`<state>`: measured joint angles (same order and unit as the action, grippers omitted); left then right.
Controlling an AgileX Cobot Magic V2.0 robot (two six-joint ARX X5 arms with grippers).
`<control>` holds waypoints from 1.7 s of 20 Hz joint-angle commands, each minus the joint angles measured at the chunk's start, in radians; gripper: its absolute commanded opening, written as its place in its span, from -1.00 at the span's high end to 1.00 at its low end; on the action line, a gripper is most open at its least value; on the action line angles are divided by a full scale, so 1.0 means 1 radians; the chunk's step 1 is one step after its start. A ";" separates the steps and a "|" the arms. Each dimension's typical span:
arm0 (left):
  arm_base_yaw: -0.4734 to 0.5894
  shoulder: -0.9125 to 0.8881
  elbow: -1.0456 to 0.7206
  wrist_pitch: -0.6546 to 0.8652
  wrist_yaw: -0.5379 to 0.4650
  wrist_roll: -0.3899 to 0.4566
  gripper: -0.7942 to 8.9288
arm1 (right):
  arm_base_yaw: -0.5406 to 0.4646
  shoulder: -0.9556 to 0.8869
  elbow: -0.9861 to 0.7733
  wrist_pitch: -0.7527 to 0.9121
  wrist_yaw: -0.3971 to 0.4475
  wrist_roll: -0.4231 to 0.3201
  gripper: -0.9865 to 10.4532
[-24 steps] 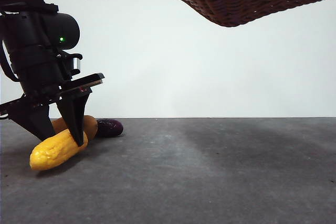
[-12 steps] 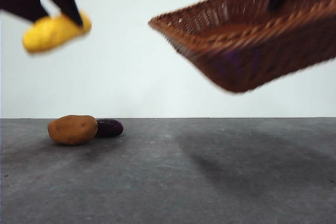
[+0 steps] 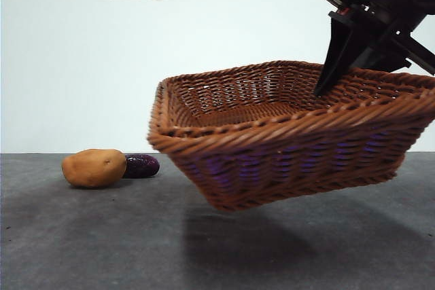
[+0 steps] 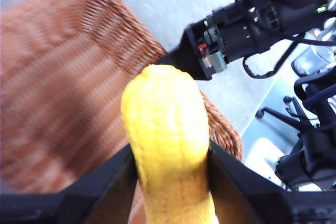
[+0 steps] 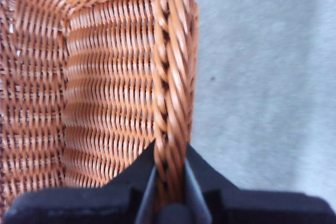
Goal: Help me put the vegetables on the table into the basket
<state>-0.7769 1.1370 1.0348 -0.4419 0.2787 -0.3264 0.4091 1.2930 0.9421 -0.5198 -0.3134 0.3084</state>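
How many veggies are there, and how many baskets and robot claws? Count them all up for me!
Vegetables: 3, namely corn cob, tuber, eggplant
Baskets: 1, the basket
Grippers: 2, left gripper shut on the corn cob, right gripper shut on the basket rim
Total: 6

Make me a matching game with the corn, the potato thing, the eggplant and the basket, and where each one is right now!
Things:
1. corn cob
2. tuber
3. eggplant
4. basket

Places:
A. held up off the table by its rim in the right gripper
B. lying on the table, purple, behind its neighbour
C. pinched in the left gripper, high above the basket
D. lying on the table, orange-brown, nearest the camera in the front view

Pairs: 1-C, 2-D, 3-B, 4-A
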 commanded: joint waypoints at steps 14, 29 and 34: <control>-0.029 0.370 -0.006 0.142 0.005 -0.170 -0.02 | 0.016 0.000 -0.005 0.053 -0.008 0.049 0.85; 0.092 -0.022 0.003 -0.047 -0.149 0.101 -0.02 | 0.015 -0.002 -0.003 0.040 -0.001 0.034 0.85; 0.294 -0.074 0.003 -0.255 -0.335 0.411 -0.02 | 0.015 -0.002 0.030 0.028 -0.013 0.018 0.85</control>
<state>-0.4786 1.0618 1.0397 -0.7029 -0.0532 0.0029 0.4244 1.2930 0.9577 -0.5148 -0.3126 0.3248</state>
